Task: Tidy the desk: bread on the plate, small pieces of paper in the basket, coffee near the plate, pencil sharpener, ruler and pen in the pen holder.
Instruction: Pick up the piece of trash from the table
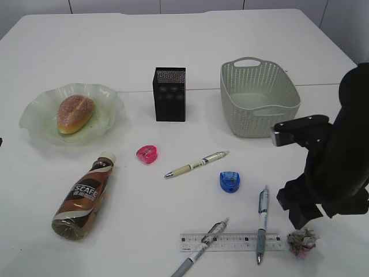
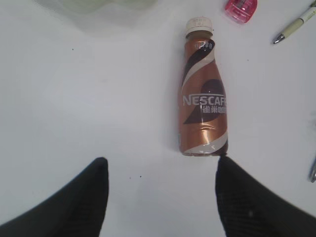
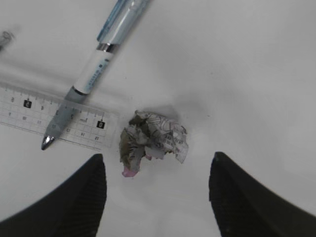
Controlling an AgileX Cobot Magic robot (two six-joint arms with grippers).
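Observation:
A bread roll [image 1: 74, 113] lies on the pale green plate [image 1: 36, 118]. A brown coffee bottle [image 1: 83, 199] lies on its side; in the left wrist view the bottle [image 2: 203, 98] is just ahead of my open, empty left gripper [image 2: 160, 165]. My open right gripper [image 3: 157, 163] hovers over a crumpled paper ball [image 3: 153, 140], also seen in the exterior view [image 1: 302, 241]. A clear ruler [image 1: 230, 242] lies over a blue pen [image 1: 263, 222] and a grey pen [image 1: 202, 248]. A beige pen [image 1: 196, 164], pink sharpener [image 1: 147, 154] and blue sharpener [image 1: 230, 181] lie mid-table.
A black mesh pen holder [image 1: 170, 94] stands at the back centre. A grey-green basket [image 1: 288, 86] stands at the back right, beyond the right arm. The table's front edge is close to the ruler and the paper ball.

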